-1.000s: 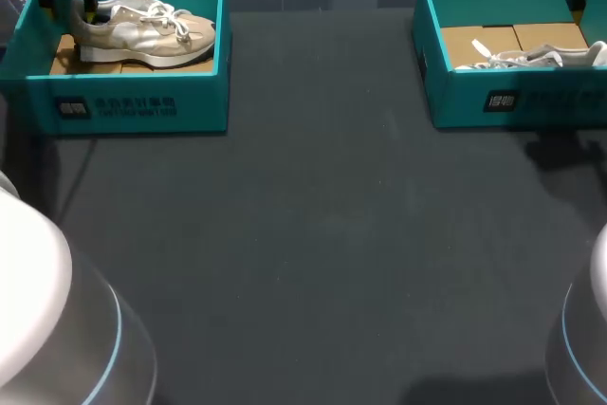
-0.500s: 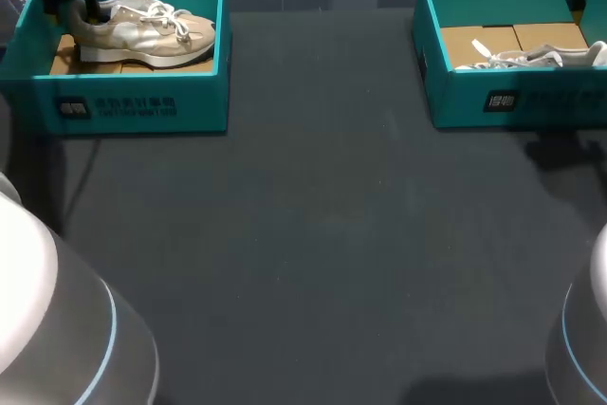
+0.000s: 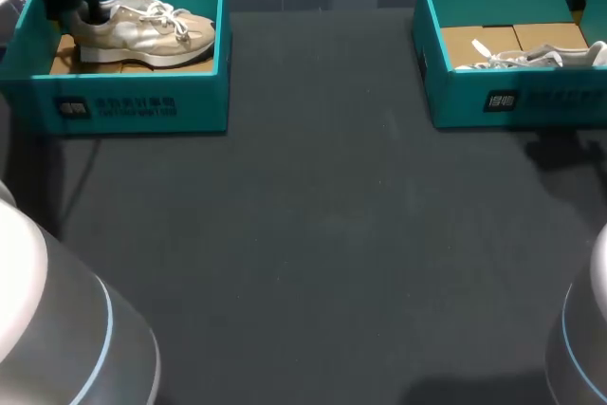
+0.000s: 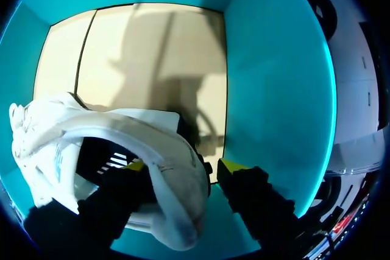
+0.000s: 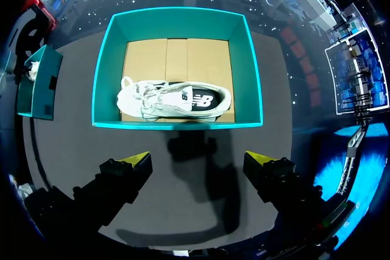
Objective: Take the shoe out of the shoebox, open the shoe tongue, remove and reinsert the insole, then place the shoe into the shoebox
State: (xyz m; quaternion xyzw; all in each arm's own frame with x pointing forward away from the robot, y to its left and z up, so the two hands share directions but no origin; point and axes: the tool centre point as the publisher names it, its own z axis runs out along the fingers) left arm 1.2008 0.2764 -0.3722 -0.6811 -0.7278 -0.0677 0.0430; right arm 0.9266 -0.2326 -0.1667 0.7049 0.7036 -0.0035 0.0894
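Slowly the left pincer [image 4: 183, 165] is rising, and over the last second the beige shoe [image 3: 152, 30] is lifting slightly with it inside the left shoebox [image 3: 133, 101]. The pincer is clamping the heel collar, one tip inside the shoe and one outside. By my reading the take-out step is just getting under way, with the shoe not yet clearing the walls. The right pincer [image 5: 198, 161] is hanging wide open and holding nothing, above the right shoebox [image 5: 177, 123]. Counting: two shoeboxes are sitting on the bench [image 3: 313, 263], each holding one shoe — the second being a white shoe [image 5: 177, 100] — with two pincers attending.
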